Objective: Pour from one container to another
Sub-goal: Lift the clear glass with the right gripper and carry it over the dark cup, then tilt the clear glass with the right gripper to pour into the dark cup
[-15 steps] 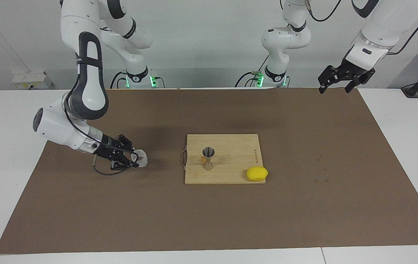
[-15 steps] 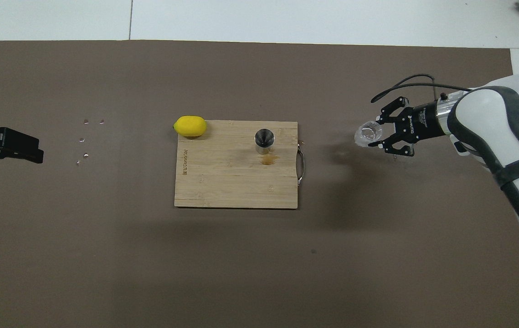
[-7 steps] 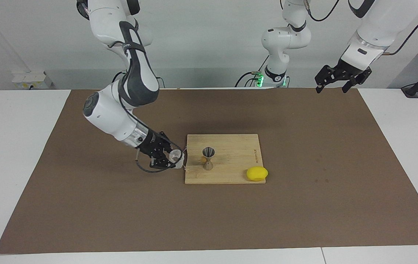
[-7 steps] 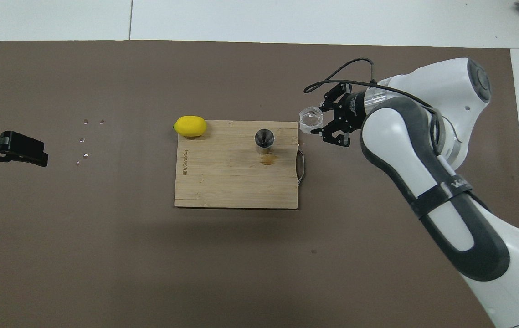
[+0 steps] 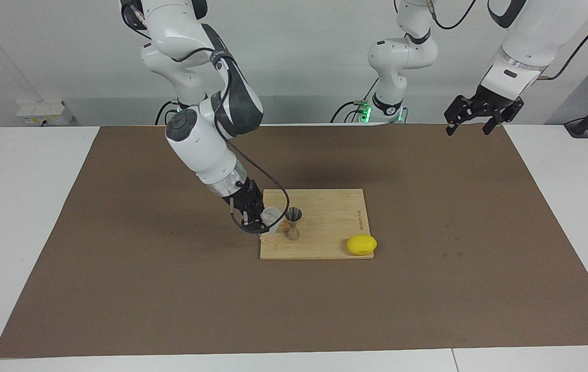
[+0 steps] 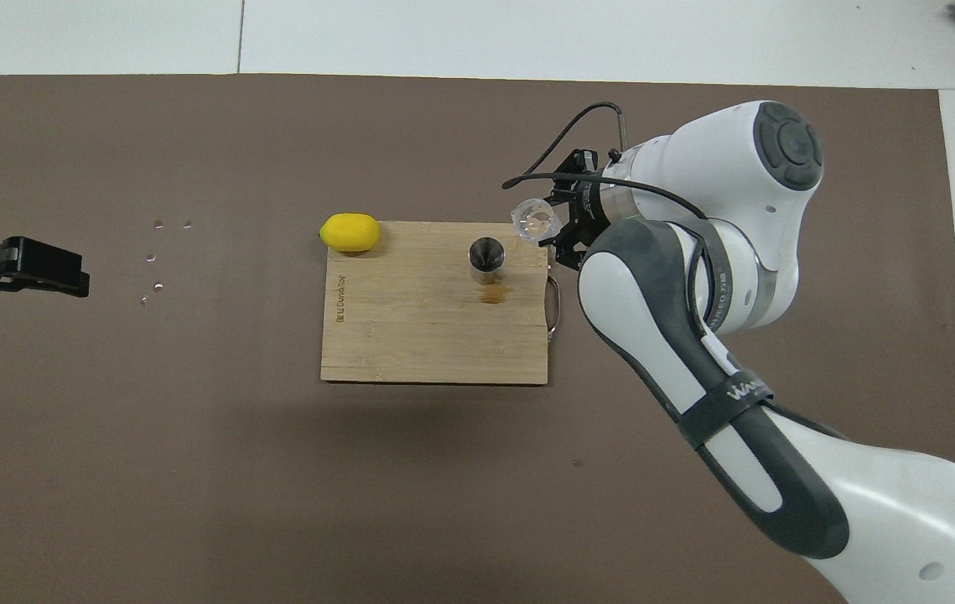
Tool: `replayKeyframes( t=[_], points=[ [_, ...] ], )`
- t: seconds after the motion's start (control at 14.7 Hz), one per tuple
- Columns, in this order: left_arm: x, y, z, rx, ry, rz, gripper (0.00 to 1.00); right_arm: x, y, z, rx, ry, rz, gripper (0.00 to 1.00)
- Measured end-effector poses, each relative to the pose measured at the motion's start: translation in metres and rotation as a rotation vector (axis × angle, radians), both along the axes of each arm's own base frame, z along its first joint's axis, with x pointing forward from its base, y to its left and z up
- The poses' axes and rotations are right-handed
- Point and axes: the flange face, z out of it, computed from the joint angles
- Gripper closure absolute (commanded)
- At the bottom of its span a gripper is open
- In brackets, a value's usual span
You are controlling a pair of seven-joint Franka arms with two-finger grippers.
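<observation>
- Right gripper [image 5: 261,222] sits just left of frame centre in the facing view, clamped on the clear ribbed glass cup [image 5: 271,219]; in the overhead view the same gripper [image 6: 559,225] and cup [image 6: 536,221] show right of centre.
- Cup is carried over the handle edge of the bamboo cutting board [image 5: 324,243], just beside the jigger; whether they touch I cannot tell.
- Silvery hourglass jigger [image 5: 293,222] stands upright on the board, centre of the facing view; from overhead its open mouth [image 6: 486,254] shows dark.
- A small amber stain [image 6: 491,294] marks the board just below the jigger in the overhead view.
- Lemon [image 5: 361,244] rests at a board corner, lower right of the board in the facing view.
- Left gripper [image 5: 474,121] hangs at upper right of the facing view over the brown mat [image 5: 118,289], fingers spread wide, holding nothing; this arm waits.
- A few droplets [image 6: 157,256] dot the mat at left of the overhead view.
- White worktop [image 5: 15,206] borders the mat.
</observation>
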Motion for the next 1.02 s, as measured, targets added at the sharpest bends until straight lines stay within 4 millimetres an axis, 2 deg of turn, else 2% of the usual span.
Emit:
replayKeyframes(
  t=[0.27, 0.68, 1.02],
  points=[
    [0.000, 0.000, -0.001, 0.000, 0.002, 0.000, 0.00, -0.001, 0.013, 0.007, -0.114, -0.057, 0.074, 1.00],
    [0.000, 0.000, 0.000, 0.000, -0.007, 0.001, 0.00, -0.019, 0.055, 0.009, -0.261, -0.124, 0.219, 1.00],
    [-0.001, 0.001, -0.001, 0.000, -0.008, 0.002, 0.00, -0.027, 0.074, 0.012, -0.385, -0.193, 0.316, 1.00]
  ],
)
